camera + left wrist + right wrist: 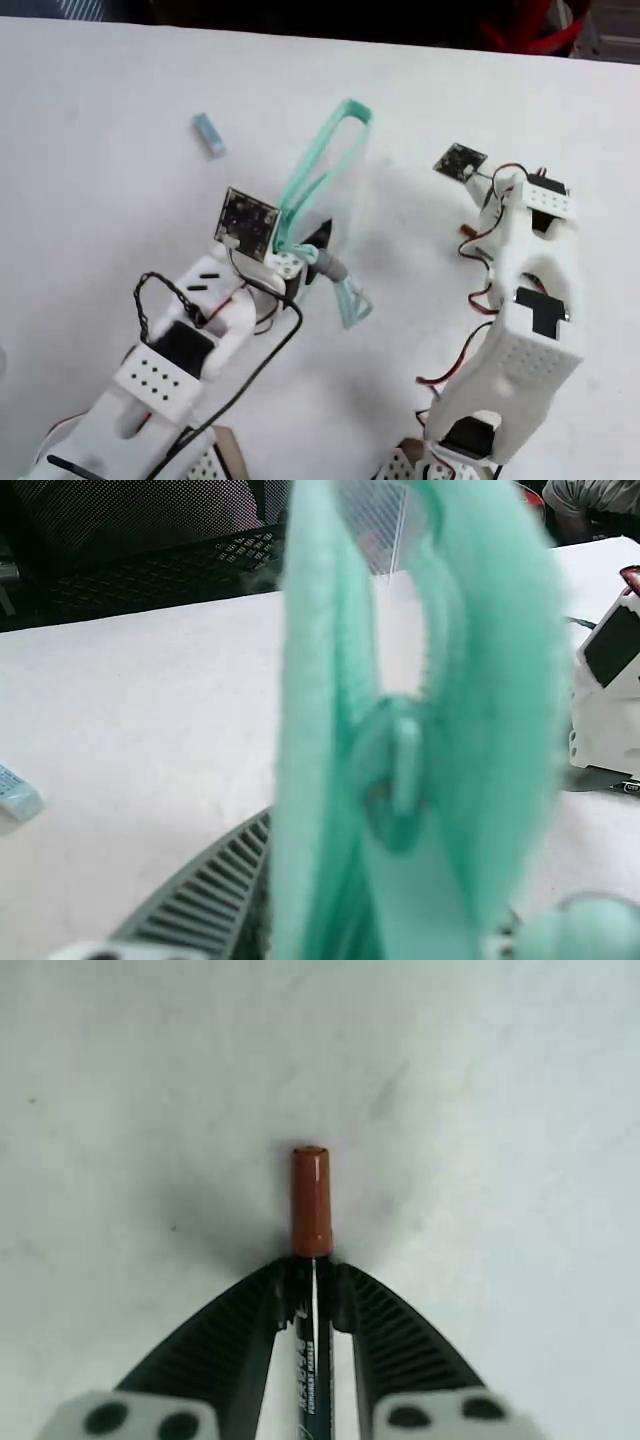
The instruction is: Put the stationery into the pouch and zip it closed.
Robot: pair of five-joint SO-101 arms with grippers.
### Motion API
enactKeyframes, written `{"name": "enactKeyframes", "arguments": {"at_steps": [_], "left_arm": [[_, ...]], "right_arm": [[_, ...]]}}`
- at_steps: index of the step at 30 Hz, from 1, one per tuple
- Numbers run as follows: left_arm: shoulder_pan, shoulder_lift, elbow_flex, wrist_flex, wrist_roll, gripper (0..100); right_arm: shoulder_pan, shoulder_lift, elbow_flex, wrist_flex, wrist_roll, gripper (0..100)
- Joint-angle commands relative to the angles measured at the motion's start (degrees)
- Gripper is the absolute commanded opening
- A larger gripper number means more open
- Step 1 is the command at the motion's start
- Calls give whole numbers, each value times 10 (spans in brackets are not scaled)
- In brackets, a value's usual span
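**Bench layout.** The white bench (90,90) carries two arms side by side. A small pale blue block (208,135) lies flat toward the far left, well apart from both arms, with its long axis slanting across the bench. The left tool (318,258) is clamped on the near end of the teal pouch (320,180). The pouch's long axis runs from this tool toward the far edge of the bench, leaning slightly right, and its rim forms a long narrow loop. In the left wrist view the pouch stands close before the camera and hides the bench behind it. The zip pull (400,770) sits near the pouch's middle, and the white right arm (610,680) stands beside the pouch. The right tool (312,1275) is closed on a dark marker (305,1360), whose long axis follows the tool's midline. Its red cap (311,1200) projects past the fingertips toward the bench. Whether the cap touches the bench cannot be told.
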Motion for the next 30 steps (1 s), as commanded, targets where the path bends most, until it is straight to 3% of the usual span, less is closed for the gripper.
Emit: {"name": "enactKeyframes", "arguments": {"at_steps": [1,6,12,17,20,25,30], "left_arm": [[-3,-12,-20,-2,4,158],[-3,-12,-21,-1,4,158],[-3,-12,-21,-1,4,158],[0,-12,-21,3,5,158],[0,-12,-21,3,5,158],[0,-12,-21,3,5,158],[0,-12,-21,3,5,158]], "right_arm": [[4,-15,-11,-1,5,19],[-8,-167,-10,102,-9,19],[-44,-392,5,145,-159,19],[-92,-540,139,78,-235,19],[-116,-633,170,9,-331,19],[-196,-734,99,-16,-478,19],[-261,-725,-36,-16,-608,19]]}}
